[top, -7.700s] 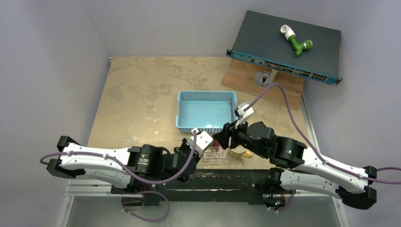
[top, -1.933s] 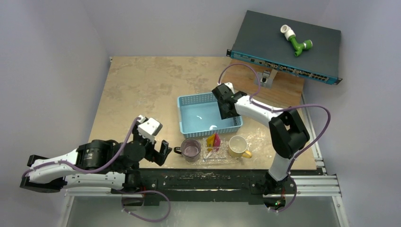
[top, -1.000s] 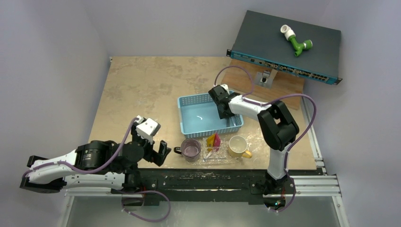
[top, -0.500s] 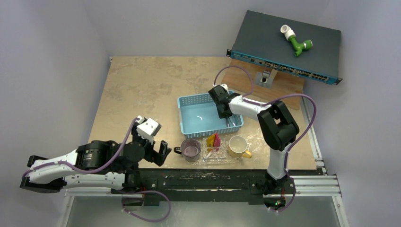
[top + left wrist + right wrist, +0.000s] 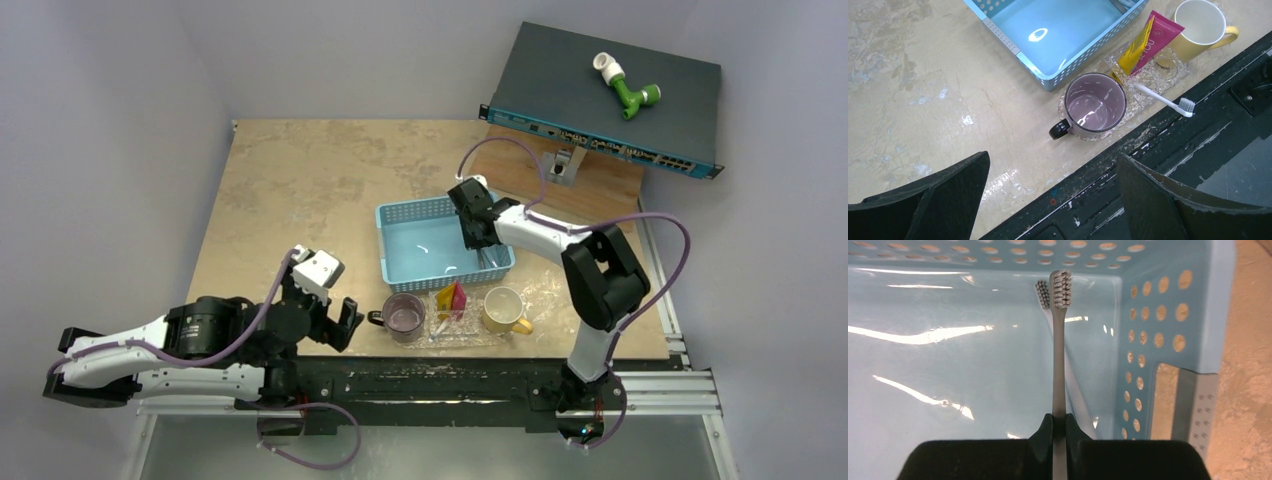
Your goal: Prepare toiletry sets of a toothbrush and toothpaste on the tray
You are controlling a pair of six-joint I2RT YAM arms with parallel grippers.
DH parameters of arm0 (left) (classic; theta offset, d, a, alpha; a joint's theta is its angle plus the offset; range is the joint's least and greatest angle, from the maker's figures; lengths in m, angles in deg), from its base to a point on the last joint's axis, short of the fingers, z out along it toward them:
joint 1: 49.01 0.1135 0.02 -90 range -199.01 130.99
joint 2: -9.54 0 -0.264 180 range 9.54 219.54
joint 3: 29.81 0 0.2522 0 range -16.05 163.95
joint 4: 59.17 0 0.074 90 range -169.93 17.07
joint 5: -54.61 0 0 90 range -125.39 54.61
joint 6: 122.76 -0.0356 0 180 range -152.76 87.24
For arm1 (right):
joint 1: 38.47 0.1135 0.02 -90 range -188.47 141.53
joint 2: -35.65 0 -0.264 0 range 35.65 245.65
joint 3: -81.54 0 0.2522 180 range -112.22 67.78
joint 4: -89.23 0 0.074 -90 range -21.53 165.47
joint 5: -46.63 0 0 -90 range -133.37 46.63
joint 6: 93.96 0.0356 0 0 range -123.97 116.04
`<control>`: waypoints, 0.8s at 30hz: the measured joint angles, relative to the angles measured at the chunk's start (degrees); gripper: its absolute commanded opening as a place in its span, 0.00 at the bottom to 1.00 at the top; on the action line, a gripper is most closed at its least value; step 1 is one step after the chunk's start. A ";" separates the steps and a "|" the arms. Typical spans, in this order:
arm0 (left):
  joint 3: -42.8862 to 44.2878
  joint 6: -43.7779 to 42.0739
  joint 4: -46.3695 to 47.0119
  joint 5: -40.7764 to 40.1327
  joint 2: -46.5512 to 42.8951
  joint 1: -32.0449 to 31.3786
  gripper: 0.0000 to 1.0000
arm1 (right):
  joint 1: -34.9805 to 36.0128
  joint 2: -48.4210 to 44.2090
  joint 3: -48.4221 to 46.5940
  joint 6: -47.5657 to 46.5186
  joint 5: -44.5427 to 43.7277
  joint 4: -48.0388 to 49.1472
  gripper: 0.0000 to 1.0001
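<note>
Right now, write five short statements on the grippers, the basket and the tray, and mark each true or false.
1. The right gripper is shut on a toothbrush. True.
2. The basket holds nothing else. False: a second toothbrush lies beneath the held one.
3. The yellow tube and pink tube are on the tray. True.
4. The left gripper grips a tube. False: it is open and empty.
5. No brush is on the tray. False: a white toothbrush lies on it.

On the clear tray [image 5: 1175, 76] a white toothbrush [image 5: 1162, 98] is lying, head toward 4 o'clock, beside the leaning yellow toothpaste [image 5: 1134, 49] and pink toothpaste [image 5: 1159, 39], while a grey toothbrush [image 5: 1059, 345] is pointing to 12 o'clock.
</note>
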 measured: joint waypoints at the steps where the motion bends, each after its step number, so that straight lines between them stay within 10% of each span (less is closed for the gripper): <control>1: 0.00 0.00 0.00 0.00 0.11 0.00 0.97 | 0.00 -1.03 0.07 0.00 0.04 -0.13 0.00; 24: 0.00 0.04 2.69 0.72 1.77 0.00 0.97 | 0.96 -23.26 2.91 0.17 5.68 3.37 0.00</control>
